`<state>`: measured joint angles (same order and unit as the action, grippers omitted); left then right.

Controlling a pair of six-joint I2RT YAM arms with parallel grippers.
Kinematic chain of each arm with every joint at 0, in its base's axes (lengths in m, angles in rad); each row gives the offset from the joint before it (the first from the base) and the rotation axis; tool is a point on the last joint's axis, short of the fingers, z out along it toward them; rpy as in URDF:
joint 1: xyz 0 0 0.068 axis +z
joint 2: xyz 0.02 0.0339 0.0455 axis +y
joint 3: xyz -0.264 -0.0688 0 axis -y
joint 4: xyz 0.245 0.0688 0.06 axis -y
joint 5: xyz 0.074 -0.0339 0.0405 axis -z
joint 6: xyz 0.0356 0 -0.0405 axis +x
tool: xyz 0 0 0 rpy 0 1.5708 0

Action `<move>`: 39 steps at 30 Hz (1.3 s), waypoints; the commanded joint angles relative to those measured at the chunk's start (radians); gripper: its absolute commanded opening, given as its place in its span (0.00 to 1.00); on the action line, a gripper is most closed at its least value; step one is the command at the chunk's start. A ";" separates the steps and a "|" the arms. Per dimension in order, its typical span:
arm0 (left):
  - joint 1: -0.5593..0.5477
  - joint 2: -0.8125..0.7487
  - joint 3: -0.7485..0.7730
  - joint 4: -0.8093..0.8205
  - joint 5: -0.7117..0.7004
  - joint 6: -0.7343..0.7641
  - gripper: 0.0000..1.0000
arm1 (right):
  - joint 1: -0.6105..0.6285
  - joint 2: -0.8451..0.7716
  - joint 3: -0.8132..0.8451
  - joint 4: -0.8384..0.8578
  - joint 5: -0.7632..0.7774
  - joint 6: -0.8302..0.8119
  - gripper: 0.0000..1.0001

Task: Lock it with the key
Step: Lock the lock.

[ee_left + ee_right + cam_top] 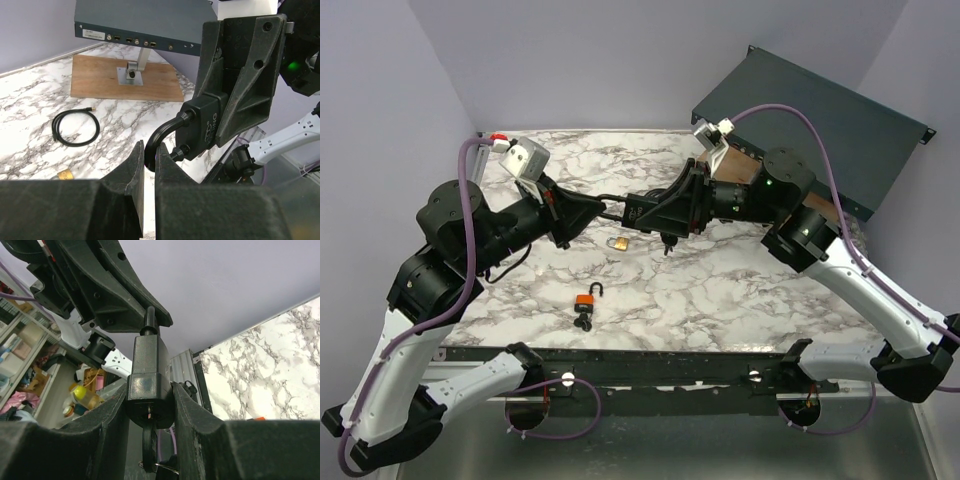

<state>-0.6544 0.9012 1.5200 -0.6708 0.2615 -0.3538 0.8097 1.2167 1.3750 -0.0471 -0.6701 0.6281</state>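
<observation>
Grippers meet in mid-air above the middle of the marble table [740, 290], with the black padlock [148, 382] suspended between them, clear of the surface. The left gripper [149, 150] comes in from the left; its fingers [131, 172] are pressed together on the curved shackle [162, 131] with only a narrow slit between them. The right gripper [149, 394] comes in from the right and pinches the padlock body on both flat sides, so the body sits squarely between the two pads. The right wrist view shows the shackle end entering the top of the body and a key [147, 442] seated in the keyhole on the underside, with a thin ring hanging below it. In the top view the key [667, 241] dangles beneath the right gripper. On the table directly below the hand-off point lies a brass padlock [617, 242]. Nearer the arm bases lies an orange padlock [587, 297], shackle raised, with a dark key at its near end. At the far right stands a wooden board [100, 82] carrying a dark rack unit [140, 20] on a metal post, and a coiled black cable [75, 128] lies on the marble just beside the board.
</observation>
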 commanded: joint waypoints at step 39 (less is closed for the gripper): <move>-0.202 0.059 -0.045 0.289 0.269 -0.223 0.00 | 0.149 0.105 0.103 -0.098 0.310 -0.153 0.01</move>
<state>-0.7601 0.8997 1.4818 -0.5438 0.1448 -0.4610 0.8936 1.2232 1.5009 -0.1806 -0.4152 0.4877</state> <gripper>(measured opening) 0.042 0.363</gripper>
